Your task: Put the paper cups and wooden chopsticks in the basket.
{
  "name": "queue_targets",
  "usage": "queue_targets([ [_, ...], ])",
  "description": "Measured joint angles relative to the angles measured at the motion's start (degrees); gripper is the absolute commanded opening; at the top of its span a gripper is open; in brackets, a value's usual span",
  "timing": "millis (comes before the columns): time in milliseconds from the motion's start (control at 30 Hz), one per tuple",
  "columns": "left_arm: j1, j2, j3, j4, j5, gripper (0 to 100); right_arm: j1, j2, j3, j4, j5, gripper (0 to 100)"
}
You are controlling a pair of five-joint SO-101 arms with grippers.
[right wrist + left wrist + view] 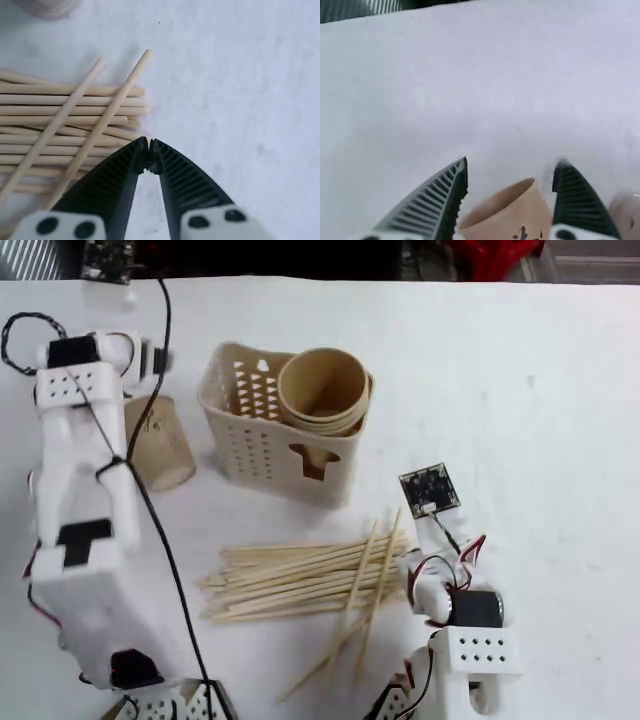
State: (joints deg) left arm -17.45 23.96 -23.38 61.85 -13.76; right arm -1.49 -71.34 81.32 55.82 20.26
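- Left fingers (pixel 437 202) spread, straddling the tipped paper cup (pixel 502 212) left of the basket (pixel 250 445), apparently ready to grip it.
- Right fingers (pixel 117 180) closed, empty, beside the wooden chopsticks (pixel 65 112).

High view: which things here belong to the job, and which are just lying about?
Job:
cream perforated plastic basket
stacked brown paper cups inside it
single brown paper cup beside the basket
pile of pale wooden chopsticks

Lying about:
nothing
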Motion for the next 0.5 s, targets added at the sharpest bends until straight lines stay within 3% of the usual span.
queue_targets([
  [333,0.3,25.7,-32.0,31.6,-5.6,25,0.0,0.0,0.0,0.0,0.0,1.7],
  [400,0.5,29.8,-38.6,37.4,-6.7,20,0.0,0.0,0.0,0.0,0.0,1.7],
  [500,0.8,32.7,-43.6,39.7,-7.5,7,0.0,0.0,0.0,0.0,0.0,1.7],
])
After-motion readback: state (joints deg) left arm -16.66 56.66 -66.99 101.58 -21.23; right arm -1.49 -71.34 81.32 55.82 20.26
